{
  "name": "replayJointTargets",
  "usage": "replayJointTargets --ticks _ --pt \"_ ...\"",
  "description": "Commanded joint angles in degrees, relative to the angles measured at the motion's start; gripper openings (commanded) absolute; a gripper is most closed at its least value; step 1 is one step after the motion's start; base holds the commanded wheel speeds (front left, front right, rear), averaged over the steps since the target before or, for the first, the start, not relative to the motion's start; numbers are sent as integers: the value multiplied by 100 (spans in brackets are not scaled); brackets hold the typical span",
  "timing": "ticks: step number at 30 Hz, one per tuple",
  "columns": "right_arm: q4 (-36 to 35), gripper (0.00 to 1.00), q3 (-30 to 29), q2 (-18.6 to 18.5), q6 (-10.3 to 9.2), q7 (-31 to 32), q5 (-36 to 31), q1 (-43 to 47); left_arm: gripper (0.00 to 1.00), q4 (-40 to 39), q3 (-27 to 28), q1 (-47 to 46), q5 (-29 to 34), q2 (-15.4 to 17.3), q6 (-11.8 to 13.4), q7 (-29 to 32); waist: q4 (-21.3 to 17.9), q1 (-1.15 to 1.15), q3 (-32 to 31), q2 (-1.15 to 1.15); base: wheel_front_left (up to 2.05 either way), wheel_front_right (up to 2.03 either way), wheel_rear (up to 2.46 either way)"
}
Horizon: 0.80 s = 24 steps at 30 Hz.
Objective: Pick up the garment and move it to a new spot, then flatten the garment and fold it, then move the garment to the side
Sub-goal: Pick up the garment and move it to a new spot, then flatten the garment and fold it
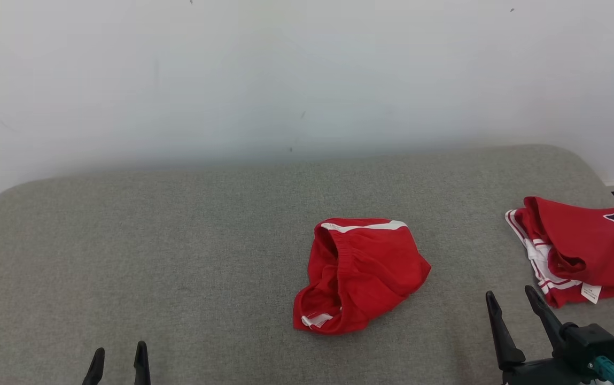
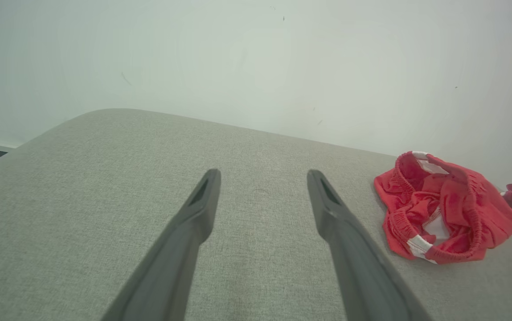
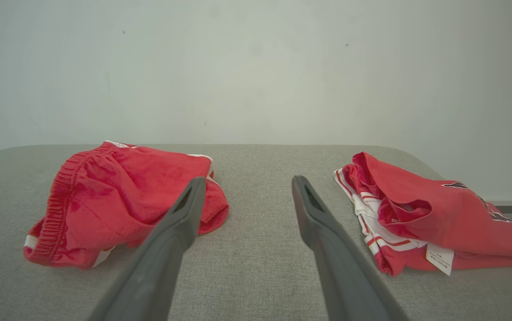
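The red shorts (image 1: 360, 272) lie in a crumpled heap on the grey padded top (image 1: 178, 240). They are a bit right of the middle and nearer the front than the back. They are all bunched up. The stretchy waistband (image 1: 339, 256) gapes open on the left side, and a white stripe runs along the far edge. Nothing touches them.

The left gripper (image 1: 119, 347) sits at the near left, well apart from the shorts. Its two dark fingers are spread wide, with nothing between them. The right gripper (image 1: 510, 292) is at the near right, between the shorts and a red shirt (image 1: 590, 246). Its fingers are spread wide too and hold nothing.

The red shirt lies at the right edge of the padded top. It looks folded into a pile, with a small white tag (image 1: 590, 293) sticking out at the front. I think that one is done and put to the side.

For the shorts, the job looks like it has not started. They are not picked up, not moved, not flat and not folded. So everything is left to do: grab them, carry them to a new spot, smooth them out, fold them, and move them to the side. The right gripper is nearer, so it may be the easy one to reach with first.
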Motion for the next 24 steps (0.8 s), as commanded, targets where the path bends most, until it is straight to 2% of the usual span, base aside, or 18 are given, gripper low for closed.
replayJointTargets --ticks 1,18,24 --pt "15 100 8 31 -15 -28 -38 13 100 4 27 17 67 -16 -21 -9 0 1 7 0 0 0 0" --pt "106 100 91 52 -15 -70 9 -100 100 138 64 -149 211 -96 -127 -10 -13 1 36 0 0 0 0" --pt "87 100 158 80 -15 -75 -9 -154 100 319 -246 -685 116 -88 -202 143 -128 1 113 0 0 0 0"
